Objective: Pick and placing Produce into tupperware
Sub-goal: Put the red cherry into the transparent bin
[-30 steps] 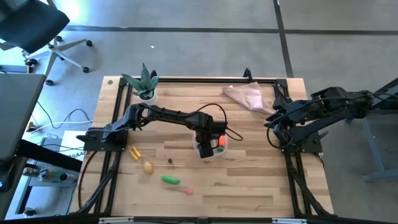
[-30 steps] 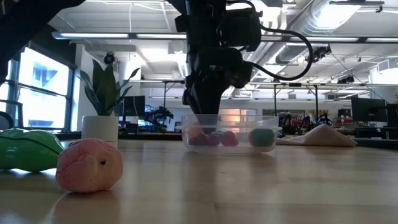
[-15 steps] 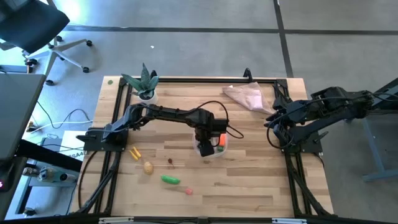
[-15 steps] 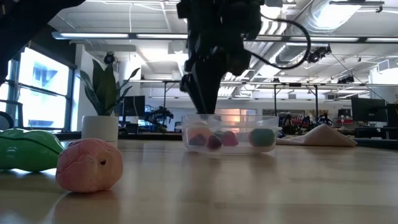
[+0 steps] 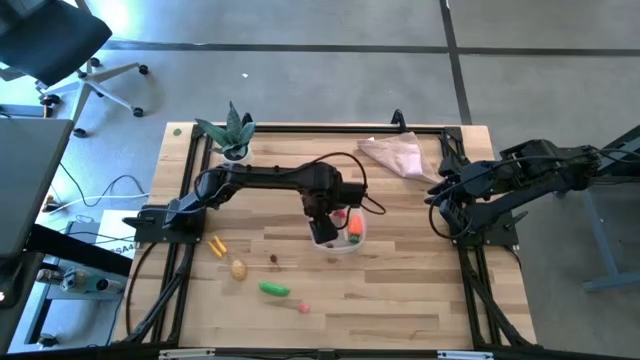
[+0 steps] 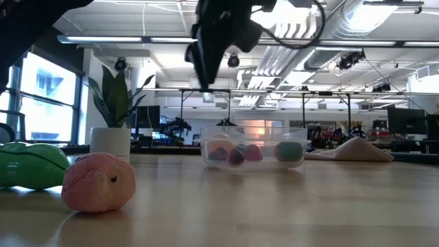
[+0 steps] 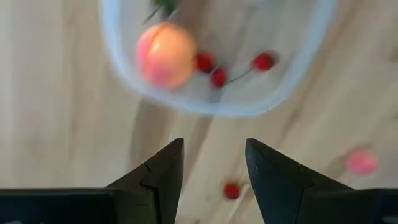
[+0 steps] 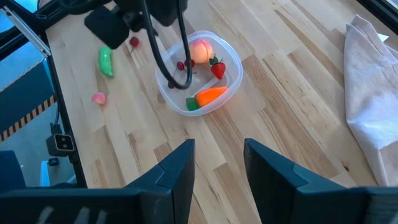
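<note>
Above the tupperware (image 5: 343, 231) holding a carrot (image 5: 355, 226), the left hand (image 5: 322, 230) hovers, fingers apart and empty.

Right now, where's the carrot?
In the high view the carrot lies inside the tub, near the table's middle, on the side toward the right arm. The right wrist view shows it beside a strawberry.
</note>
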`<state>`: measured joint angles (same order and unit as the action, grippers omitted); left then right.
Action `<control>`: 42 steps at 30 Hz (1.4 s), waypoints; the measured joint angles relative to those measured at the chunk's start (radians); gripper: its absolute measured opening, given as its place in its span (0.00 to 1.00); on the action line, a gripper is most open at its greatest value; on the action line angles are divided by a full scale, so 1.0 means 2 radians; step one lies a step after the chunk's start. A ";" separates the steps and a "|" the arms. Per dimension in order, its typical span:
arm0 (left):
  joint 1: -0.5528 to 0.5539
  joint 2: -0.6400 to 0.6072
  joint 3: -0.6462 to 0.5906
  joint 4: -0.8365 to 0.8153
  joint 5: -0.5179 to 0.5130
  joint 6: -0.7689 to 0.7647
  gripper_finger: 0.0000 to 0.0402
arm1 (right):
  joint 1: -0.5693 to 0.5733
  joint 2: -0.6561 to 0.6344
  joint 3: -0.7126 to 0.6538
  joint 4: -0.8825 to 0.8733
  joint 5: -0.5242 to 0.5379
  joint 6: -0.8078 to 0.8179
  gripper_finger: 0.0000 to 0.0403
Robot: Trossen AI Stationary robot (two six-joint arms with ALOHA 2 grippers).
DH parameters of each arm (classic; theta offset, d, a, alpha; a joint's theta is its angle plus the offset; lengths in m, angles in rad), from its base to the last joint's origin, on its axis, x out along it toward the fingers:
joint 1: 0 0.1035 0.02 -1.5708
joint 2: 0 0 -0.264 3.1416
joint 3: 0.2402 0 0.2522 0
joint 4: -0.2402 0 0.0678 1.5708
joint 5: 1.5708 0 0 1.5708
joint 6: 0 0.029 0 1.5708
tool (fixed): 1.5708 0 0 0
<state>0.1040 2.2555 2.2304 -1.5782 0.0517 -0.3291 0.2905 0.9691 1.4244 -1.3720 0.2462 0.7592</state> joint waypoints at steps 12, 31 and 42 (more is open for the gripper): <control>-0.022 -0.067 -0.133 0.004 -0.039 -0.055 0.41 | 0.000 0.000 0.000 0.000 0.000 0.000 0.32; -0.043 -0.336 -0.561 0.239 0.029 -0.404 0.41 | 0.000 0.000 0.000 0.000 0.000 0.000 0.32; -0.107 -0.343 -0.648 0.364 0.014 -0.591 0.41 | 0.000 0.000 0.000 0.000 0.000 0.000 0.32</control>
<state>-0.1092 1.5699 0.9344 -0.8493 0.0795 -1.5118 0.2905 0.9691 1.4246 -1.3716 0.2462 0.7593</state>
